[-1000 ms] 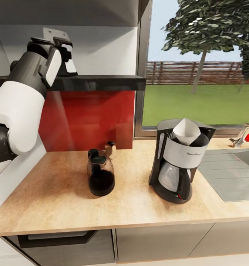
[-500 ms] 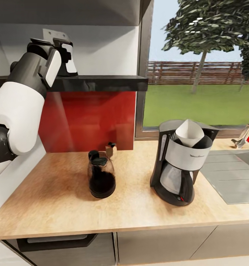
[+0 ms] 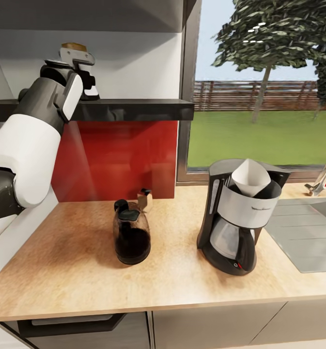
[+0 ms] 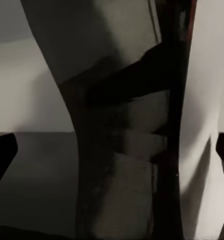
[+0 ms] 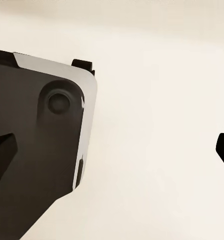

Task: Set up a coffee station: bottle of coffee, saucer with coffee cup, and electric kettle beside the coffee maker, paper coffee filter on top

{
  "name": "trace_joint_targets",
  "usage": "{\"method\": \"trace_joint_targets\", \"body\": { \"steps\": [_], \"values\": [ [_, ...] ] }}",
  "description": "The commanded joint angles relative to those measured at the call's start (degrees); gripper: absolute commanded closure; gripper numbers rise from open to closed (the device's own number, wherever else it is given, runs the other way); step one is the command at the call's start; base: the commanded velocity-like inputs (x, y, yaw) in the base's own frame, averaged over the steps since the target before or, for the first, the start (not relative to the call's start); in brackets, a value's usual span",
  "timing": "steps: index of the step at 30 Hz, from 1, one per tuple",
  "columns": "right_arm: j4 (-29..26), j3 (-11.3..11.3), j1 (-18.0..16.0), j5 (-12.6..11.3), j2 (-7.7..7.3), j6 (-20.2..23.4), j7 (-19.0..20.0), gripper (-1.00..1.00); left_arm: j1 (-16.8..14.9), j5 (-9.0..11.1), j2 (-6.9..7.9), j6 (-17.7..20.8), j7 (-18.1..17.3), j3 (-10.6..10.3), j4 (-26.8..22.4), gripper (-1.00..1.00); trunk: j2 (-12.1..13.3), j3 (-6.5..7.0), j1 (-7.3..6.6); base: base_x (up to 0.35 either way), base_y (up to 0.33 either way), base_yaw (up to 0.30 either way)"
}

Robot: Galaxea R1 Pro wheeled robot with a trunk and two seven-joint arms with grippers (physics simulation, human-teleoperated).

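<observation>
The black and silver coffee maker [image 3: 240,218] stands on the wooden countertop [image 3: 61,271] with a white paper filter [image 3: 250,177] in its top. To its left is the glass electric kettle with a black lid. My left gripper [image 3: 85,80] is raised to the black shelf [image 3: 133,109], at the bottle of coffee with a brown top [image 3: 74,47]. In the left wrist view the left gripper [image 4: 112,150] is open, with a dark and pale object [image 4: 126,150] close between its fingers. The right gripper [image 5: 112,150] hangs open over a pale floor. Saucer and cup are out of view.
A small shaker [image 3: 144,198] stands behind the kettle by the red backsplash. A sink [image 3: 308,237] and tap [image 3: 322,179] lie right of the coffee maker. A wall cabinet hangs above the shelf. A black and white robot part [image 5: 37,145] is under the right gripper.
The head view has shifted a little. My left arm has reached further in at the shelf, and the brown top above the gripper now shows.
</observation>
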Motion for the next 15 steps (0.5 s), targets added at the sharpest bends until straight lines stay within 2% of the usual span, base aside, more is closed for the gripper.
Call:
{"method": "trace_joint_targets", "body": {
  "steps": [1,8,15],
  "values": [
    [0.03,-0.48,-0.05,0.51,-0.02,-0.17,0.2,-1.0,0.02,-0.18,0.05,0.41,0.13,-0.36,-0.05,-1.0,-0.13,-0.13,0.03,0.0,0.0,0.0],
    [0.03,-0.48,-0.05,0.51,-0.02,-0.17,0.2,-1.0,0.19,-0.19,0.02,0.35,0.16,-0.36,-0.07,-1.0,-0.13,-0.13,0.03,0.169,0.0,0.0],
    [0.03,-0.48,-0.05,0.51,-0.02,-0.17,0.2,-1.0,0.21,-0.05,0.02,0.43,0.07,-0.36,-0.71,-1.0,-0.13,-0.13,0.03,0.03,0.0,0.0]
  ]
}}
